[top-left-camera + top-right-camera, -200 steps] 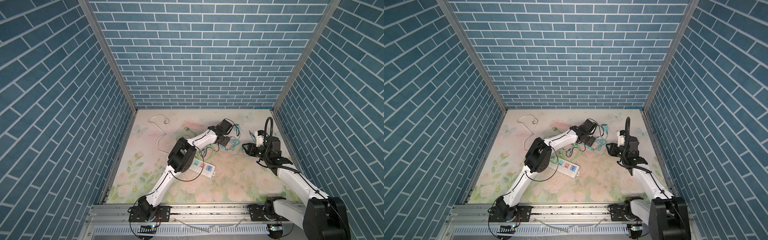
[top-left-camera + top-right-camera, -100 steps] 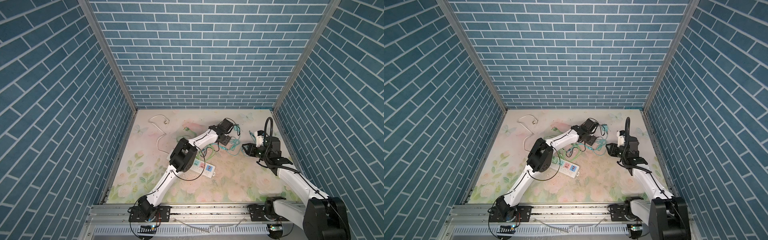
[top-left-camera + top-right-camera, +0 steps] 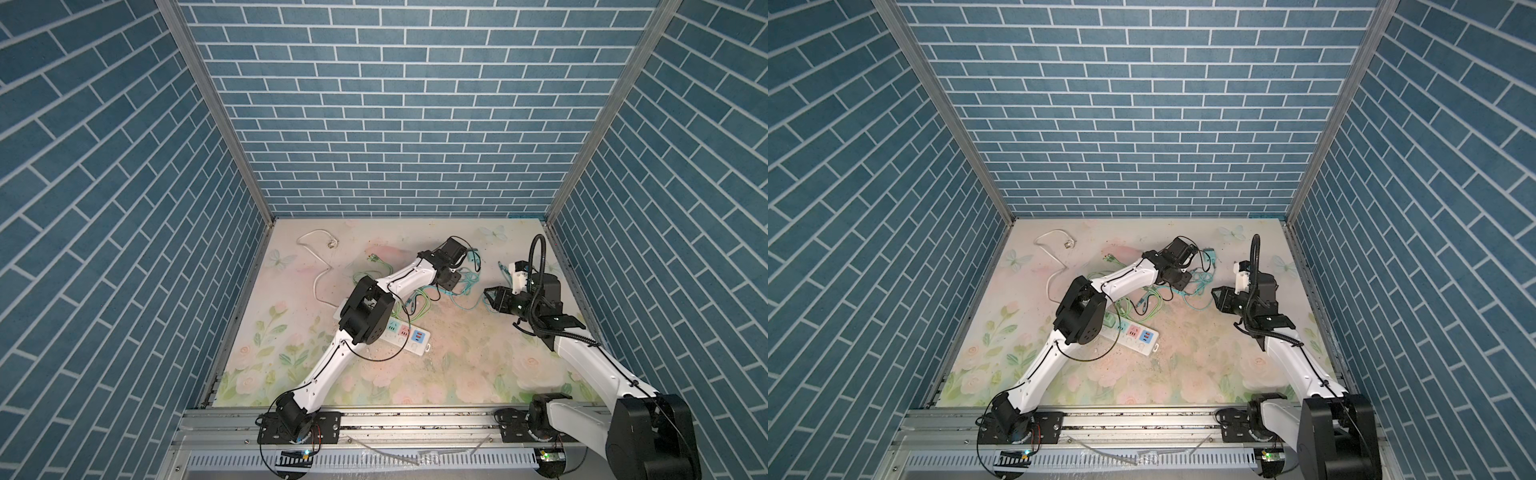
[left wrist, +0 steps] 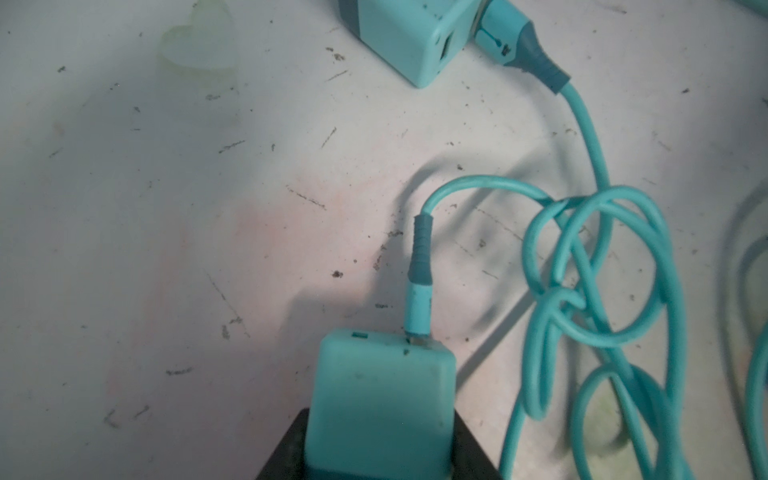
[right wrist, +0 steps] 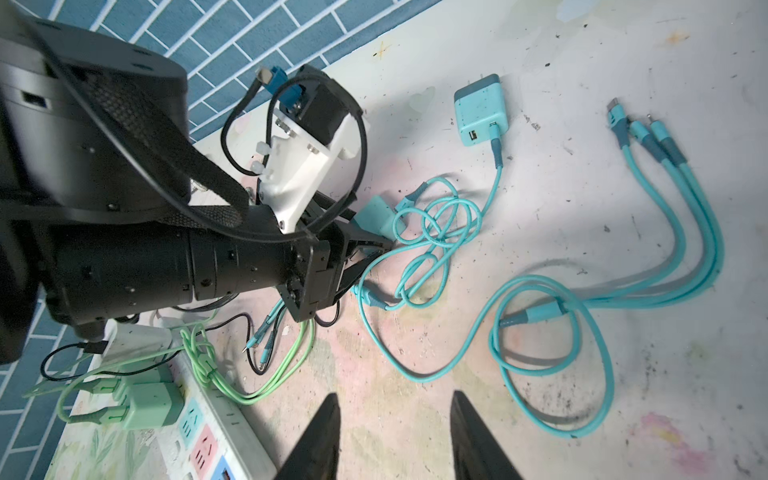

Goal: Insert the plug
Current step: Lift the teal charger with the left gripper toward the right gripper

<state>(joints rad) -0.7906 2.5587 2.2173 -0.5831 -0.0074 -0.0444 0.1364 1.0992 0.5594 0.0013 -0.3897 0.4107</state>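
Observation:
A teal plug cube [image 4: 380, 386] with a teal cable in its end sits between the black fingers of my left gripper [image 4: 380, 428], which is shut on its sides just above the mat. The right wrist view shows that same grip on the teal plug [image 5: 376, 214]. In both top views the left gripper [image 3: 451, 282] [image 3: 1177, 282] reaches far across the middle. The white power strip [image 3: 405, 336] [image 5: 208, 436] lies nearer the front, with a green plug [image 5: 145, 405] in it. My right gripper [image 5: 392, 399] [image 3: 490, 297] hangs open over bare mat, holding nothing.
A second teal charger [image 5: 482, 110] [image 4: 399, 37] lies just beyond the held one. Looped teal cable [image 4: 582, 270] trails beside it. A three-headed teal cable [image 5: 665, 166] and green cables [image 5: 249, 374] lie around. A white cord [image 3: 316, 266] lies at the back left.
The left gripper's jaws have closed in on the teal plug. Both arms have stayed almost where they were.

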